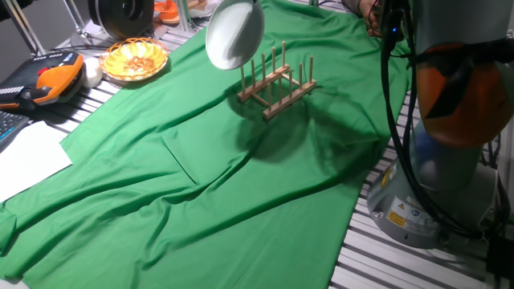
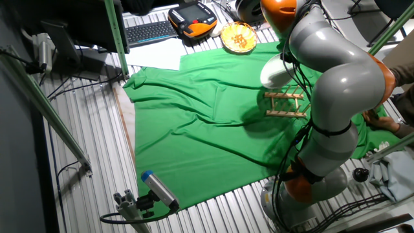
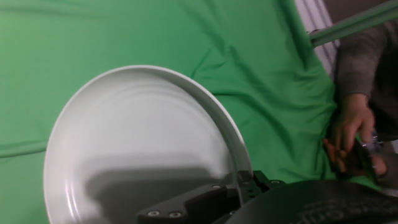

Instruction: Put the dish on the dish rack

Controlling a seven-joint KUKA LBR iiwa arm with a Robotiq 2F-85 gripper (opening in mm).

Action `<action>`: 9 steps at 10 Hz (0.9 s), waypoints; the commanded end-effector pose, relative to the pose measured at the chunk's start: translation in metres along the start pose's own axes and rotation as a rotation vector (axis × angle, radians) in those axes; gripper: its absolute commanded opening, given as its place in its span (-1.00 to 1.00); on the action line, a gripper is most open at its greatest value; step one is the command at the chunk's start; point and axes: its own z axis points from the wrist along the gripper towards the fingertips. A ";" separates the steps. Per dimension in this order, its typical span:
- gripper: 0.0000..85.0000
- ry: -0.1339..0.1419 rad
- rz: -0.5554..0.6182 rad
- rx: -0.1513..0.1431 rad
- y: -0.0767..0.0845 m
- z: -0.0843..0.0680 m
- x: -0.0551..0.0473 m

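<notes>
- Far left, a basket (image 1: 135, 59) of food sits off the cloth (image 1: 209, 177); I leave it alone.
- I have the dish (image 1: 234, 34) in the air, tilted on edge, up and left of the rack (image 1: 276, 85) and clear of its pegs.
- In the hand view my gripper (image 3: 239, 186) is clamped on the dish's rim.
- I judge this the carry step: next I must line the edge with a gap between pegs and lower it.

Your arm (image 2: 336, 84) bends over table from base, elbow high. Gripper (image 3: 239, 186) clamped on dish (image 3: 137, 162) rim, dish held tilted in air.
</notes>
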 end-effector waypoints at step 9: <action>-1.00 -0.035 -0.010 0.105 -0.011 -0.001 -0.003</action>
